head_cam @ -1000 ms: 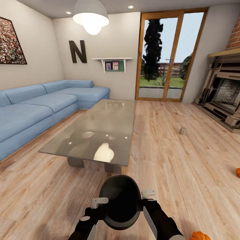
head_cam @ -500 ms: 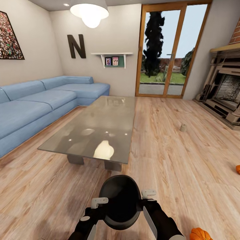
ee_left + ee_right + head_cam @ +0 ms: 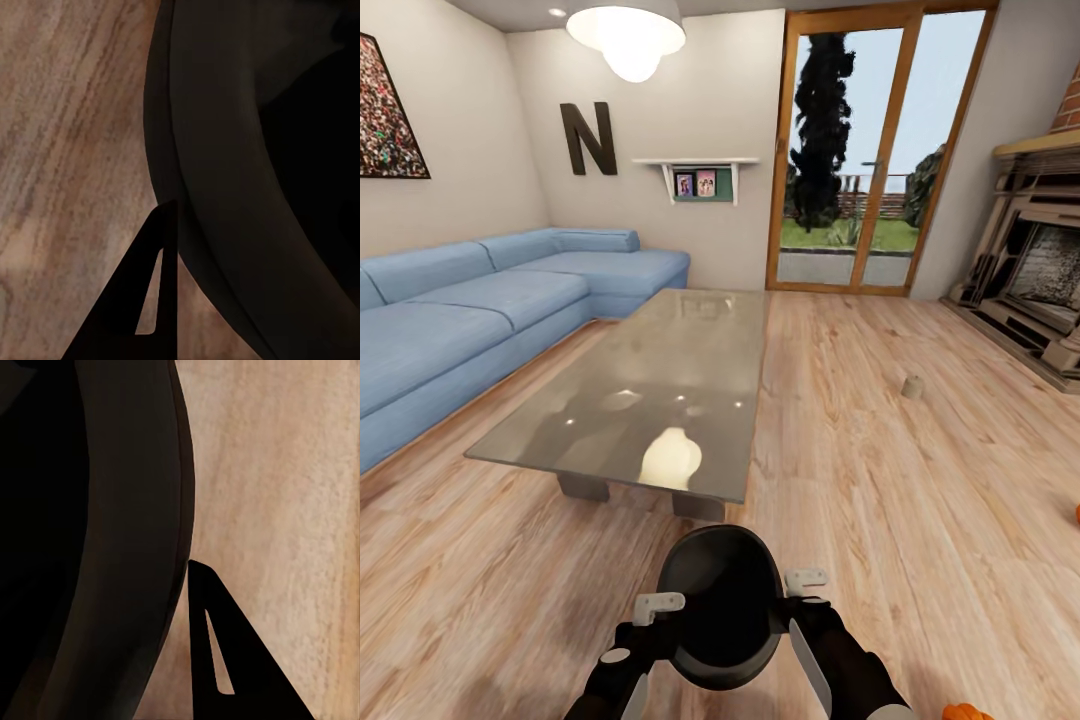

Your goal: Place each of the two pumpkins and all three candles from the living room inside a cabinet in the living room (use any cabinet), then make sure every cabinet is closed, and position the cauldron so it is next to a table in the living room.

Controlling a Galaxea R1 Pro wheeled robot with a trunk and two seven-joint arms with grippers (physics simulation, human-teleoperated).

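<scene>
I hold the black round cauldron (image 3: 720, 605) low in front of me, between both arms and above the wood floor. My left gripper (image 3: 660, 605) is shut on its left rim and my right gripper (image 3: 806, 580) on its right rim. In each wrist view one dark finger (image 3: 150, 300) (image 3: 217, 645) lies outside the cauldron wall (image 3: 247, 172) (image 3: 112, 532), and the other finger is hidden. A small beige candle (image 3: 911, 386) stands on the floor to the right. One orange pumpkin (image 3: 1076, 514) peeks in at the right edge, another pumpkin (image 3: 966, 712) at the bottom edge. The cabinet is out of view.
A glass-topped coffee table (image 3: 650, 400) stands just ahead of the cauldron. A blue corner sofa (image 3: 470, 320) runs along the left wall. A stone fireplace (image 3: 1040, 300) is at the right and glass patio doors (image 3: 870, 160) are at the back. Open wood floor (image 3: 880, 500) lies to the right of the table.
The whole view has shifted: the table has drawn a little nearer and the two pumpkins have slid towards the right and bottom edges. The cauldron stays held the same way.
</scene>
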